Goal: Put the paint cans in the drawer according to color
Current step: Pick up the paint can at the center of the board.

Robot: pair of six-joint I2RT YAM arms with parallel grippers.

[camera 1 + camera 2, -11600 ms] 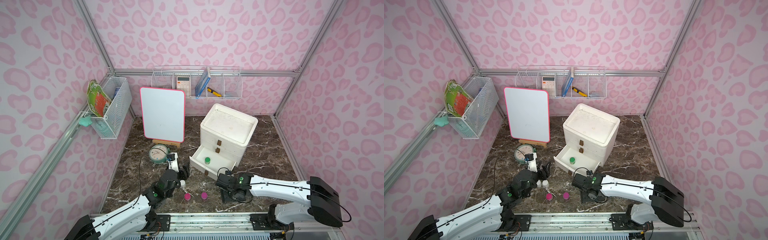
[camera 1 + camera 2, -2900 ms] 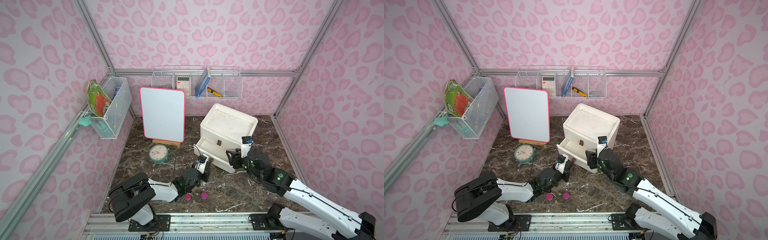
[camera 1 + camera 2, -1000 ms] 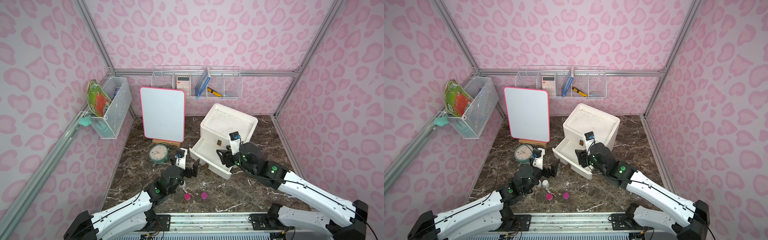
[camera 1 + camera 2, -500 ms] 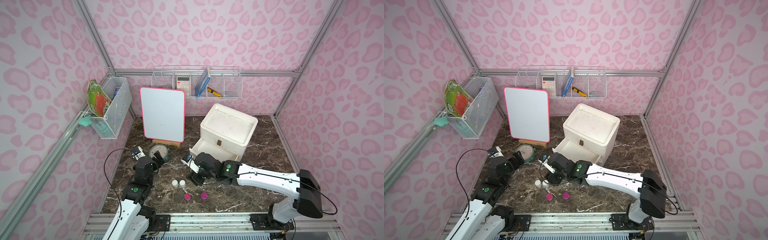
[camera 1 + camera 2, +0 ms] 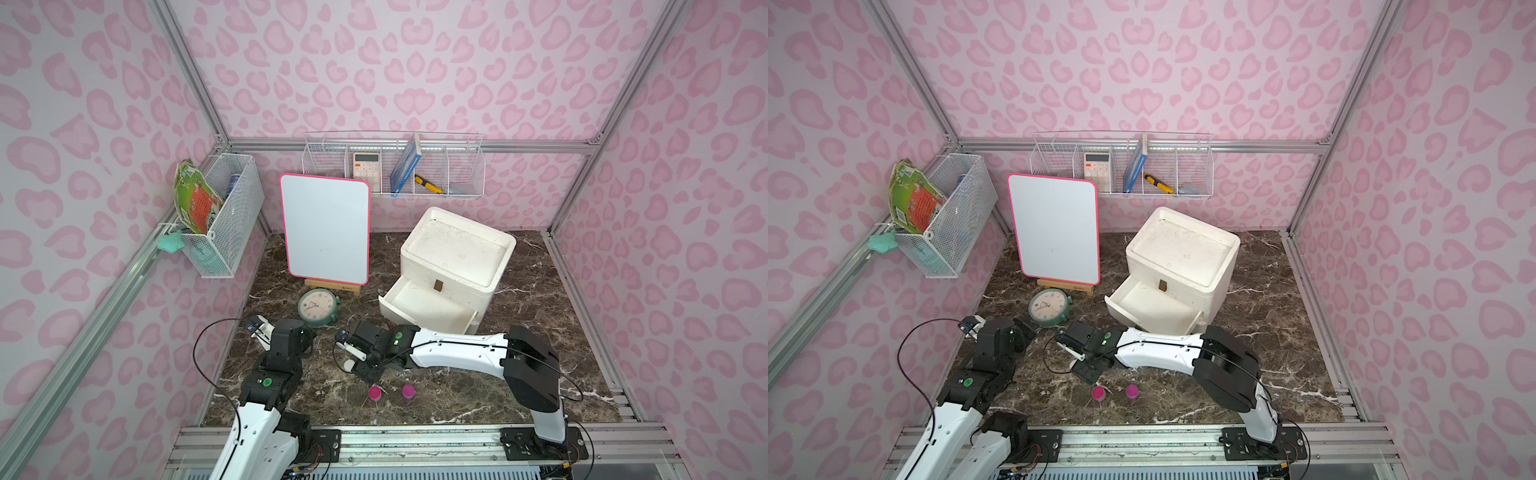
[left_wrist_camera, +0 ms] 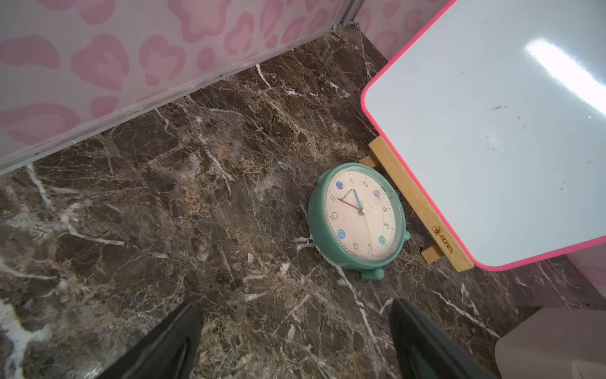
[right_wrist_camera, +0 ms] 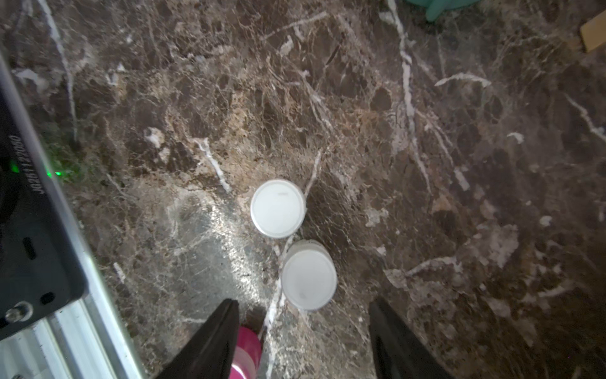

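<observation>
The right end effector (image 7: 301,311), open and empty, has the nearer white paint can (image 7: 309,275) just beyond its fingertips; the left end effector (image 6: 295,315) gapes empty near the clock (image 6: 359,215).

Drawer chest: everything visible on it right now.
The drawer chest is a boxy white plastic unit standing upright, set askew on the marble table. Its top is a shallow recessed tray with faint scuffs. The top drawer is shut, with a brown tab handle. The drawer below it is pulled out; its visible inside looks empty. The right arm crosses in front; contact unclear.
</observation>
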